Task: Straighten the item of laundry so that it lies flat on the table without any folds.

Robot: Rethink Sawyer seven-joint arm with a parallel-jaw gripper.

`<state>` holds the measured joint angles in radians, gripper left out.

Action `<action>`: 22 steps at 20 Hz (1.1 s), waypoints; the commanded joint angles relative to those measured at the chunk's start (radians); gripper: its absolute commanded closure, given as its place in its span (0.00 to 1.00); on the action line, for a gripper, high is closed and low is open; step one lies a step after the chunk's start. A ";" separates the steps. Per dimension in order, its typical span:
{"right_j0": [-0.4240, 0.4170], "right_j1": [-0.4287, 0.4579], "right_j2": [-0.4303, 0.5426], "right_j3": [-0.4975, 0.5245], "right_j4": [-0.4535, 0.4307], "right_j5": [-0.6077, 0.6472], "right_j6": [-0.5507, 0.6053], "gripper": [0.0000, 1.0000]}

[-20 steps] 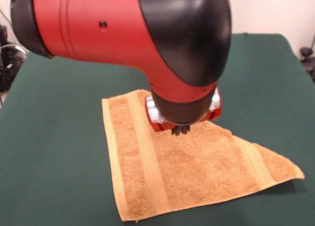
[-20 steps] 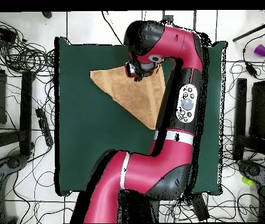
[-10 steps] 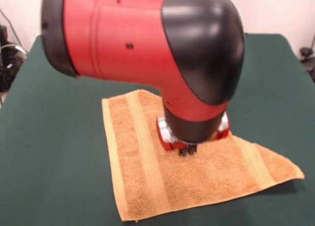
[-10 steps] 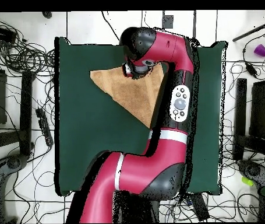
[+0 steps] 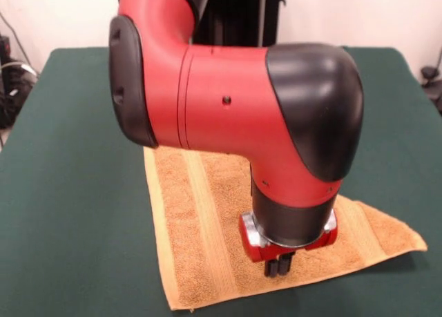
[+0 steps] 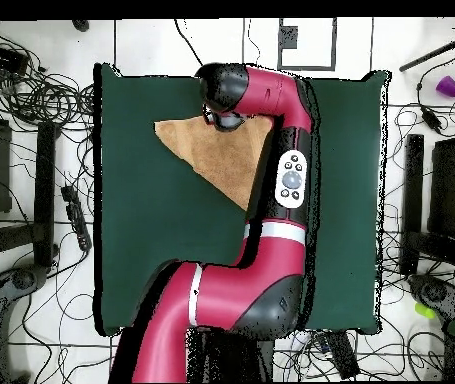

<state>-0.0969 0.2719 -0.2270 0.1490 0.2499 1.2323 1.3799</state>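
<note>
**Gripper above a folded towel**

The gripper [image 5: 278, 267] points straight down over the orange-yellow terry towel [image 5: 200, 220], near the towel's edge closest to the camera in the front view. Its two dark fingers [image 5: 271, 266] stand close together, nearly touching, and hold nothing. Whether the tips touch the cloth cannot be told. The towel lies on the green table [image 5: 69, 193], folded into a triangle in the overhead view, towards the table edge far from the robot's base.

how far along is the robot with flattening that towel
Done: not much. The towel shows as a triangle in the overhead view, so it looks folded over rather than spread out.
In hand: the gripper is low over the towel's near edge, fingers close together, gripping nothing visible.
Left: grasp a corner, open the fold, and lay it flat on the table.
</note>
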 commanded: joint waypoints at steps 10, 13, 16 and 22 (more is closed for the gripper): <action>0.016 0.053 0.067 0.236 -0.072 0.016 -0.141 1.00; 0.012 0.036 0.075 0.272 -0.088 -0.047 -0.155 1.00; 0.011 0.029 0.086 0.288 -0.092 -0.070 -0.150 1.00; 0.007 0.026 0.085 0.304 -0.116 -0.129 -0.172 1.00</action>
<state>-0.0981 0.2447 -0.2247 0.1892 0.2196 1.2017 1.3799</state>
